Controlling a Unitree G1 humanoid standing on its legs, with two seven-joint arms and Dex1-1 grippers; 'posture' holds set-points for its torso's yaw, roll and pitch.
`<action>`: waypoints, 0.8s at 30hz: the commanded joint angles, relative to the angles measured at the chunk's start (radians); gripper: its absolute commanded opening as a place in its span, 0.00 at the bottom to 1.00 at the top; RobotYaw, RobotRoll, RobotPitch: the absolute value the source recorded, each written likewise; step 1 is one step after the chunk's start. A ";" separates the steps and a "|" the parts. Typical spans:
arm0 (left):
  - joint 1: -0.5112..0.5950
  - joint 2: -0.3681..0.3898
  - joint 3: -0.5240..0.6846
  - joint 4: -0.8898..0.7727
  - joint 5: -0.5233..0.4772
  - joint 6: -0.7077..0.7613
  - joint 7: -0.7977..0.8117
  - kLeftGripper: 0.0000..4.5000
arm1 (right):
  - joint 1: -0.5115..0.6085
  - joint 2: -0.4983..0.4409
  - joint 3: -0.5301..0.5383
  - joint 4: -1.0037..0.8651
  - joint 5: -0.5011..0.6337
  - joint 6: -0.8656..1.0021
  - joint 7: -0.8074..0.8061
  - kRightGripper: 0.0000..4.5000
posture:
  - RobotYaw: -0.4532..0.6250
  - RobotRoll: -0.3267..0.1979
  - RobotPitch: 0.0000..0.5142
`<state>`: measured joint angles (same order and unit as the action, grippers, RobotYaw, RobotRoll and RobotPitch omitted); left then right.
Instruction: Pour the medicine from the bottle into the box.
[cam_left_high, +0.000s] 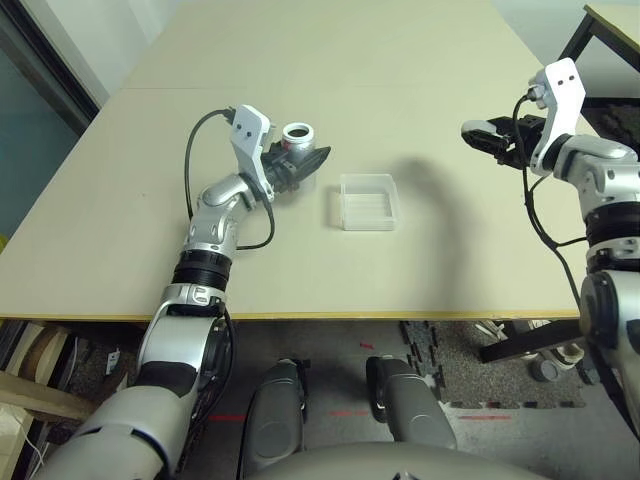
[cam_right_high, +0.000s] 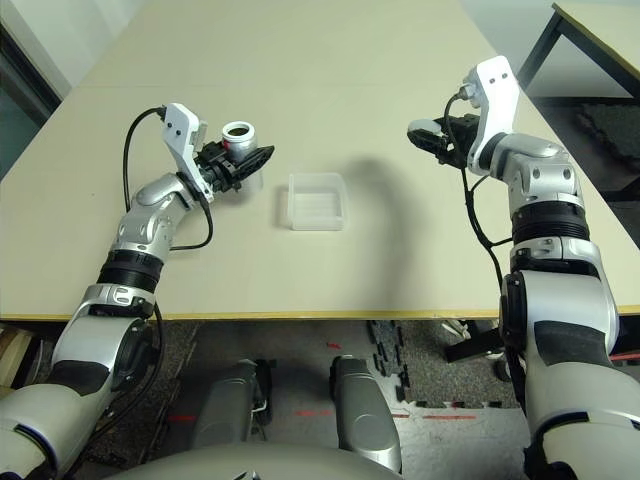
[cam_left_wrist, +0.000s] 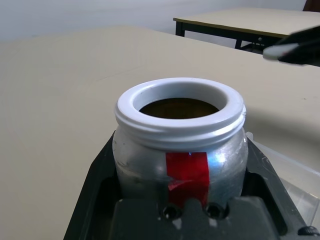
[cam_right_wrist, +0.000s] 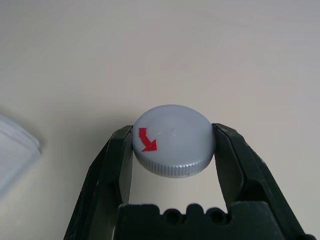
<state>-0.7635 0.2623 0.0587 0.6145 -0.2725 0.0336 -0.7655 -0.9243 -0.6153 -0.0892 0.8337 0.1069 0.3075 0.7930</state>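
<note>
One Bottle, One Cap, One Box: Two Grippers Full at the Desk

One large beige rectangular desk (cam_left_high: 300, 270) with a yellowish front edge carries one box and lies under everything else told here. A second table (cam_right_high: 600, 40), pale-topped with dark legs, stands beyond the box, off to its right.

Two silver jointed arms reach over the desk, one on each side of the box, each ending in one gripper with two black fingers. The left gripper (cam_left_high: 292, 168) is just to the left of the box; the right gripper (cam_left_high: 503, 138) is well apart from it, to its right and farther back.

The one box (cam_left_high: 368, 203), a shallow square open tray of clear plastic, rests on the desk between the two grippers.

The one bottle (cam_left_wrist: 180, 150), a silver-grey metal cylinder with a white threaded rim and red tape, is upright and uncapped, to the left of the box and a little behind it. The left gripper's two fingers are clenched around it.

The one cap (cam_right_wrist: 173, 140), round, flat and grey with a ridged edge and one red arrow, is pinched between the right gripper's two fingers, well to the right of the box.
</note>
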 joint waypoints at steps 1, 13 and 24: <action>-0.005 0.008 0.005 0.020 0.013 -0.011 0.005 0.59 | 0.034 -0.001 0.032 -0.046 -0.026 0.024 -0.004 0.57 | 0.33 0.62 0.28; -0.020 0.010 0.004 0.042 0.015 -0.028 0.009 0.59 | 0.051 0.039 0.092 0.016 -0.108 0.022 -0.095 0.65 | 0.34 0.62 0.28; -0.030 0.033 -0.014 0.054 0.034 -0.014 -0.003 0.59 | 0.069 0.001 0.094 -0.041 -0.096 -0.042 0.018 1.00 | 0.33 0.62 0.27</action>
<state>-0.7774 0.2847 0.0571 0.6488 -0.2600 0.0108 -0.7573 -0.8719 -0.5871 -0.0031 0.8254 0.0023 0.2803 0.7722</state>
